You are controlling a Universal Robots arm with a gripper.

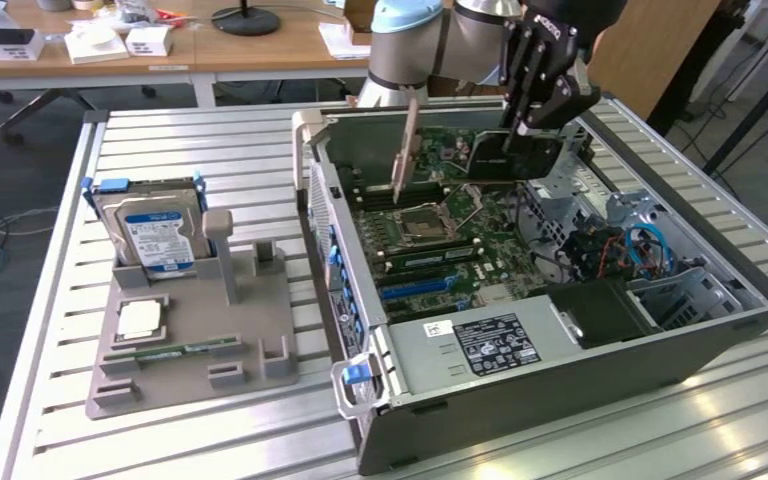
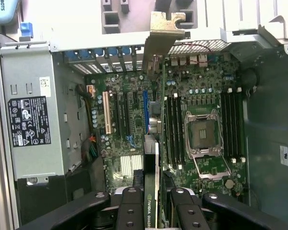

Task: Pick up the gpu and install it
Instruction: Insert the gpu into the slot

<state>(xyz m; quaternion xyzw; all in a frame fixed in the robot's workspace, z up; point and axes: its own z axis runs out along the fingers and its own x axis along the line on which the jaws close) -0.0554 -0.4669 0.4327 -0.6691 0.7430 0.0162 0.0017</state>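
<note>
**Metal, plastic and circuit-board surfaces**

The gpu (image 1: 502, 158) is seen as a smooth black card, ended by a dull silvery metal bracket (image 2: 163, 33). The fingers (image 2: 129, 211) gripping it are finished in matt black. The power supply (image 2: 33, 120) is cased in bare grey sheet metal. The tabletop (image 1: 197, 140) is formed of pale ribbed metal.

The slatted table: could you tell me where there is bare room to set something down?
Bare slats: beyond the hard drive toward the far edge, and at the near corner before the computer case. The grey holder and the case's inside are crowded.
</note>
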